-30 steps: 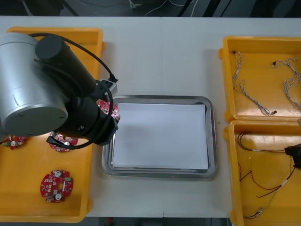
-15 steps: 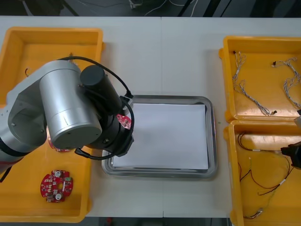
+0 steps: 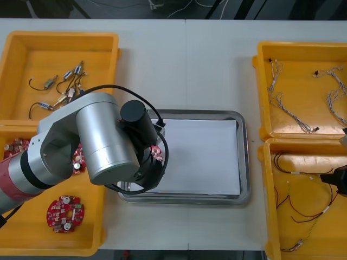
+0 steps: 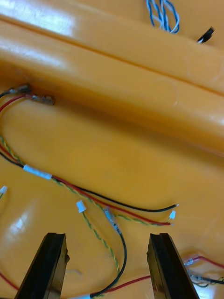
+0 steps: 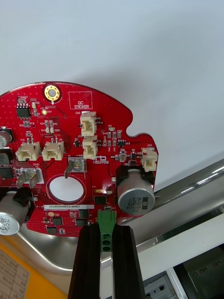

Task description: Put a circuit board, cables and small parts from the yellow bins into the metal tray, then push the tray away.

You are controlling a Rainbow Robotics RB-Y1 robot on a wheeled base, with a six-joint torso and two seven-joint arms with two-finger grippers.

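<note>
Risk, first entry: left gripper is clamped on a small green connector at the edge of the circuit board, and on nothing more. The hold is narrow and the whole board hangs off it, so I judge it may pivot or slip if the arm jolts. Board sits over the rim of the metal tray, part above the white sheet and part above the steel lip. In the front view this is centre left, at the tray's left edge. Released here, it could land across the rim and lie tilted. The sheet looks smooth, so a skid on landing is possible.

Right gripper: fingers apart, nothing between them, hovering over cables in the yellow bin at lower right. The strands overlap, so more than one may lift together.

Surface: light table, flat and plain. Yellow bins stand at both sides, with small metal parts upper left and spare boards lower left.

Room: dark strip past the far edge along the top, with a few loose wires. Nothing else to tell.
</note>
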